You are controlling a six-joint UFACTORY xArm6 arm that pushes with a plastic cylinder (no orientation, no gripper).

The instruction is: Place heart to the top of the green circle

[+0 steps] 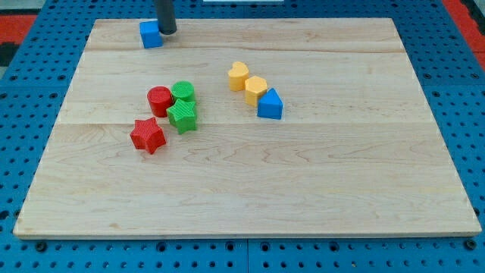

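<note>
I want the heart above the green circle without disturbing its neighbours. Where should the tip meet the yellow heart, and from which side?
Contact the yellow heart on its right flank, pushing toward the view's left. My tip is beside the blue cube. The yellow block touches the heart's lower right; the green circle lies left.

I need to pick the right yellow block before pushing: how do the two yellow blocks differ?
The yellow heart block has a lobed, notched outline; the yellow hexagon-like block has flat-sided edges. The heart lies nearer the view's top left; the other sits lower right, touching the blue triangular block. Both share colour and similar size, and touch each other. My tip is beside the blue cube, far from both.
</note>
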